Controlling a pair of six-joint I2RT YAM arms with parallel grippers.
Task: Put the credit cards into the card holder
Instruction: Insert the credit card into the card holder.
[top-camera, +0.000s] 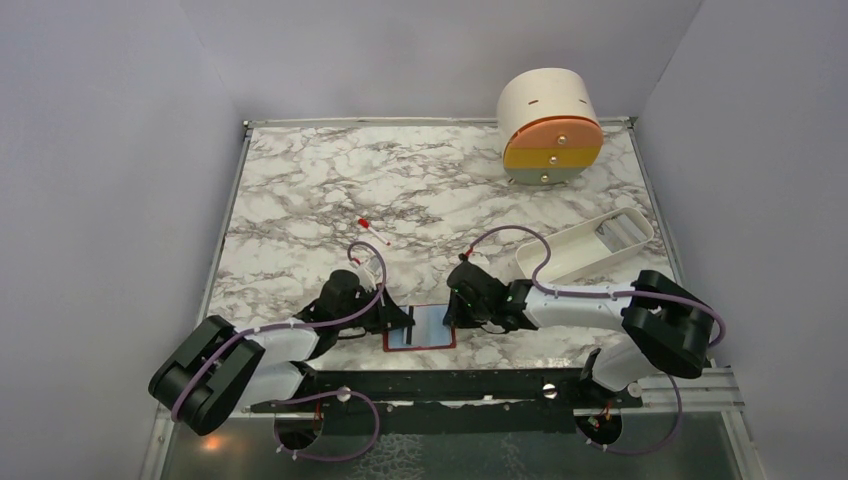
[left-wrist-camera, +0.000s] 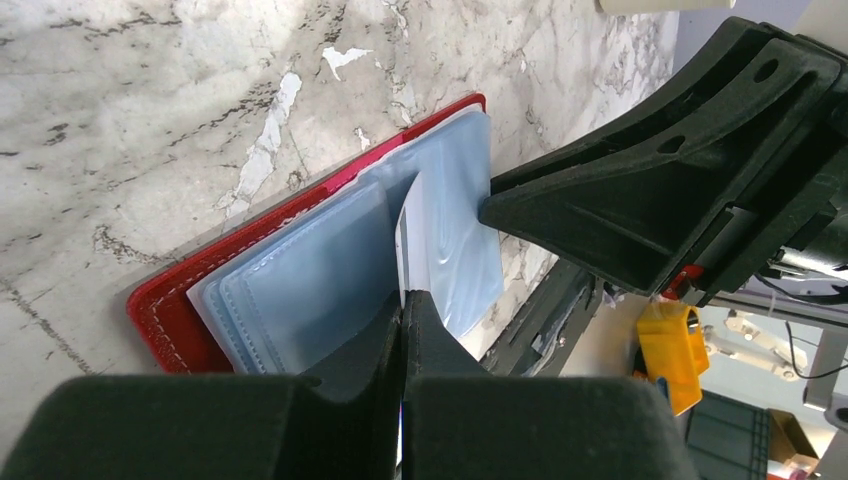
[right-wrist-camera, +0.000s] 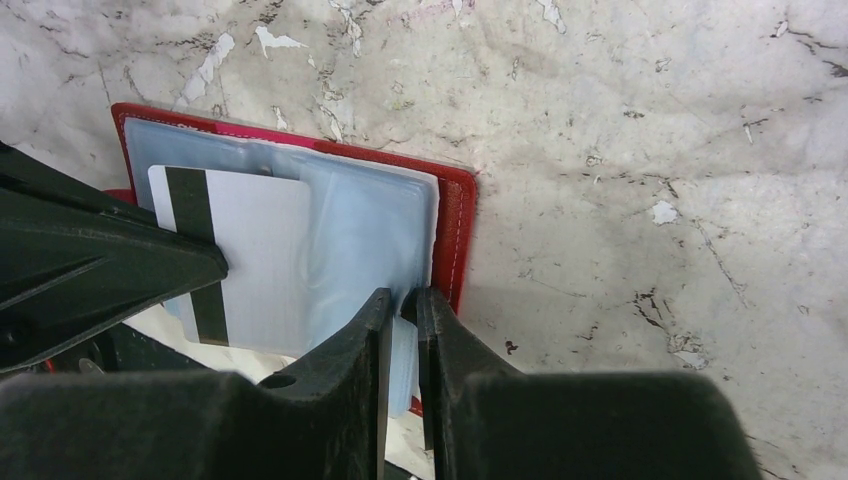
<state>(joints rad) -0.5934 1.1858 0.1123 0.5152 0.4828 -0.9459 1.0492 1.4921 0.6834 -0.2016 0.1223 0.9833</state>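
At the near edge of the table (top-camera: 300, 200) we see the red card holder (right-wrist-camera: 457, 230) lying open between the arms; our left gripper (left-wrist-camera: 404, 300) pinches a pale credit card (right-wrist-camera: 255, 250) over its clear sleeves (right-wrist-camera: 370, 220); our right gripper (right-wrist-camera: 402, 300) is clamped on the sleeves' edge; farther back sit a white tray (top-camera: 585, 245) and a round drawer unit (top-camera: 550, 125).

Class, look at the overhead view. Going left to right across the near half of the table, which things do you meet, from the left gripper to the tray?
left gripper, pinching a credit card → card holder, lying open → right gripper, pinching the holder's sleeve edge → white tray
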